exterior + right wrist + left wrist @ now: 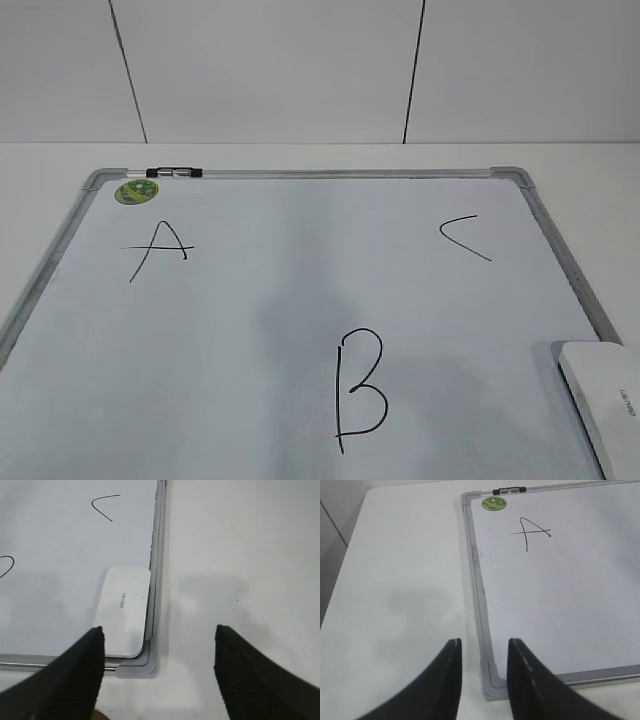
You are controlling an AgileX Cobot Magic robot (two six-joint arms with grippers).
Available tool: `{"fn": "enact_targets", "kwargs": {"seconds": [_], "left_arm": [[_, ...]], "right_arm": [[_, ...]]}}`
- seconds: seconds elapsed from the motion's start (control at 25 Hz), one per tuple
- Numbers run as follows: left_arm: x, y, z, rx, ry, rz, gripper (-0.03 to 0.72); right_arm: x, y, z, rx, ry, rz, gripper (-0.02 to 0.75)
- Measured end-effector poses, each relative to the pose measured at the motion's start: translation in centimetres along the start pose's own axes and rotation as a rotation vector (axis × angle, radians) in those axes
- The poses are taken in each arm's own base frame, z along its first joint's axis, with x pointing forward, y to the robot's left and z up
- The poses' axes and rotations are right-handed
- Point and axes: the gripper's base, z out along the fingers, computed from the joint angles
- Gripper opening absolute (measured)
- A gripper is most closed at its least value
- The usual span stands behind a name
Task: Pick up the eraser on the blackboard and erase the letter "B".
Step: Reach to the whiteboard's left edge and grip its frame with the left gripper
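A whiteboard (300, 300) with a grey frame lies flat on the white table. The black letter "B" (360, 388) is at its front middle, "A" (158, 248) at the left and "C" (463, 237) at the right. A white rectangular eraser (603, 395) lies on the board's front right corner; it also shows in the right wrist view (124, 611). My right gripper (159, 650) is open and empty, above the board's corner just short of the eraser. My left gripper (484, 652) is open and empty over the board's front left corner. Neither gripper shows in the exterior view.
A green round magnet (136, 191) and a black-and-silver marker (172, 173) sit at the board's far left corner. Bare white table (240, 555) lies right of the board and also left of it (405, 580). A panelled wall stands behind.
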Motion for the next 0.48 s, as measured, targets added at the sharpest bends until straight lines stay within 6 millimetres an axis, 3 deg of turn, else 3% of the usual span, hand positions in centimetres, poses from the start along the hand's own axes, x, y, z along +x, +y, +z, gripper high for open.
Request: {"fn": "enact_targets", "kwargs": {"seconds": [0.48], "left_arm": [[0.00,0.00,0.00,0.000,0.000,0.000,0.235]], "right_arm": [[0.00,0.00,0.00,0.000,0.000,0.000,0.532]]}}
